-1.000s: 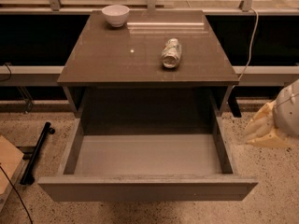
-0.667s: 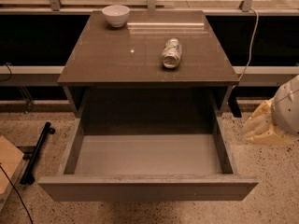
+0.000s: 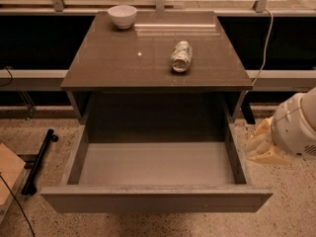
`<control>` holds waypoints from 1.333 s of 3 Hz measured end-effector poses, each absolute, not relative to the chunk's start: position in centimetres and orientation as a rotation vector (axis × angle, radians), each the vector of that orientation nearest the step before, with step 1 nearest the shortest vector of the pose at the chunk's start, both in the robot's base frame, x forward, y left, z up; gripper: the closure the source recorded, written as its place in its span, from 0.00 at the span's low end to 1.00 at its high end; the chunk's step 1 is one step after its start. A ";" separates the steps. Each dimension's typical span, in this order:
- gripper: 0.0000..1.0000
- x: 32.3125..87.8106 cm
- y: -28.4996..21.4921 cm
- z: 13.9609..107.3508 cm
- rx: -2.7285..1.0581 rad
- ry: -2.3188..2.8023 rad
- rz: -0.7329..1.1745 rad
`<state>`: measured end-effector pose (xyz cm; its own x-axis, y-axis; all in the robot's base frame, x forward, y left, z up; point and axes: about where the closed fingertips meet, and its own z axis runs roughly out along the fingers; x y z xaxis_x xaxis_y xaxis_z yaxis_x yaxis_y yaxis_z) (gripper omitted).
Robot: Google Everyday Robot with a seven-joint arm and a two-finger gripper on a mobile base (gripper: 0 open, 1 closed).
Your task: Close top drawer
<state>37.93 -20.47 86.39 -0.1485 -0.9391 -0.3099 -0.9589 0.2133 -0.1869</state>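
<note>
Speckled floor, dark recess and window rail behind. Top drawer (image 3: pixel 158 201): pulled far out beneath table (image 3: pixel 113 63) front edge, flat front nearest camera, lighter grey inner floor showing. Table: grey-brown top. White bowl (image 3: pixel 122 16): upright, near back left corner. Crushed can (image 3: pixel 180 56): lying on side, right of centre. Gripper (image 3: pixel 264 144): off table's front right corner, just beside drawer's right wall, apart from it; open or closed cannot be told. Black bar (image 3: pixel 39 159): on floor, left of drawer.

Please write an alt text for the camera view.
The top drawer stands pulled out and empty; the end effector hangs beside its right side. A white bowl and a tipped can sit on the tabletop.
</note>
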 end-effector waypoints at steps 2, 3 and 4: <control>1.00 36.0 -20.7 78.6 -1.780 2.208 0.172; 1.00 35.3 -21.4 74.3 -1.755 2.265 0.229; 1.00 34.7 -22.0 70.1 -1.716 2.316 0.285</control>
